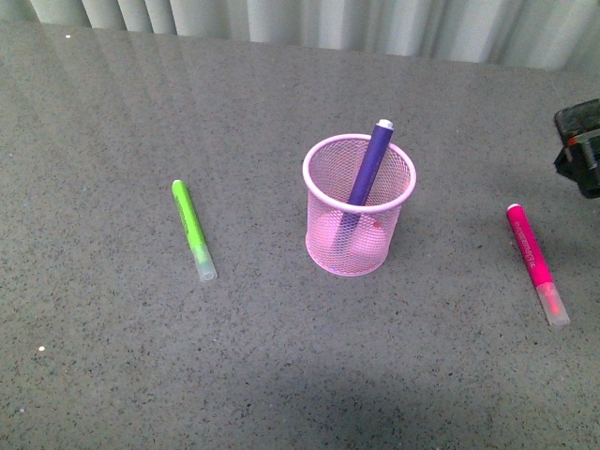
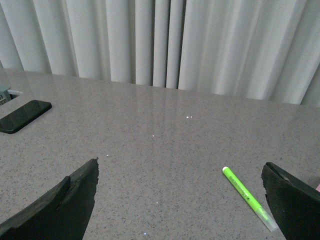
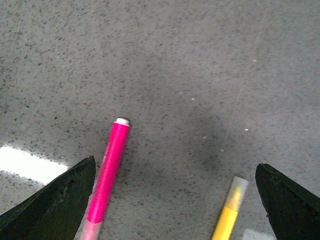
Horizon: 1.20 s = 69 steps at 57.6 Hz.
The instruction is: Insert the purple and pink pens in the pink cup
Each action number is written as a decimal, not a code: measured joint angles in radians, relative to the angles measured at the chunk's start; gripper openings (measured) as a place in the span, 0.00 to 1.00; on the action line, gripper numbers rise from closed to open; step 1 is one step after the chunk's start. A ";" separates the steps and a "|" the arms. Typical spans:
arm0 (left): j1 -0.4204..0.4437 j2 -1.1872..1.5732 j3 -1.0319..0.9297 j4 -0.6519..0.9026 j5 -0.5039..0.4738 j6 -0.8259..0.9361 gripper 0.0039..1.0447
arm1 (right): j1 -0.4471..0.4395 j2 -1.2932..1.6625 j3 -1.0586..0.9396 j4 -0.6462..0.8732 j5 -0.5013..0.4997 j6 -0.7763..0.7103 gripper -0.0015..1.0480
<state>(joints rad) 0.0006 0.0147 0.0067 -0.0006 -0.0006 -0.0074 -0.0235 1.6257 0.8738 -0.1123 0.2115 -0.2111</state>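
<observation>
The left end effector (image 2: pixel 180 167) hangs spread wide with nothing between its fingers, above bare tabletop (image 1: pixel 112 356), probably because no task pen lies on its side. Near it rests a lime-green marker (image 1: pixel 194 230), clear cap toward the robot; it is not part of the job. In the middle stands the pink cup (image 1: pixel 359 204), upright, with the purple pen (image 1: pixel 368 169) already inside. Being longer than the cup is tall, it cannot stand straight, so it leans, its long axis tilted up and away to the right, upper end resting on the far rim.

Right of the cup and well apart from it, the pink pen (image 1: pixel 536 264) lies flat, long axis running from far to near, clear cap at the near end. The right end effector (image 3: pixel 175 165) is over it, fingers wide apart and empty; the pen sits off-centre, close to one finger. A yellow marker (image 3: pixel 229 215) lies beside it, so I judge centring matters before closing
</observation>
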 joint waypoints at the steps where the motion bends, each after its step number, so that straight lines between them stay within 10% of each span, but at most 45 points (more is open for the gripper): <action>1: 0.000 0.000 0.000 0.000 0.000 0.000 0.93 | 0.003 0.006 0.003 -0.002 0.000 0.003 0.93; 69: 0.000 0.000 0.000 0.000 0.000 0.000 0.93 | 0.060 0.364 0.173 -0.013 0.032 0.163 0.93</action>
<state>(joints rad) 0.0006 0.0147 0.0067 -0.0006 -0.0006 -0.0078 0.0360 1.9900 1.0466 -0.1253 0.2432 -0.0486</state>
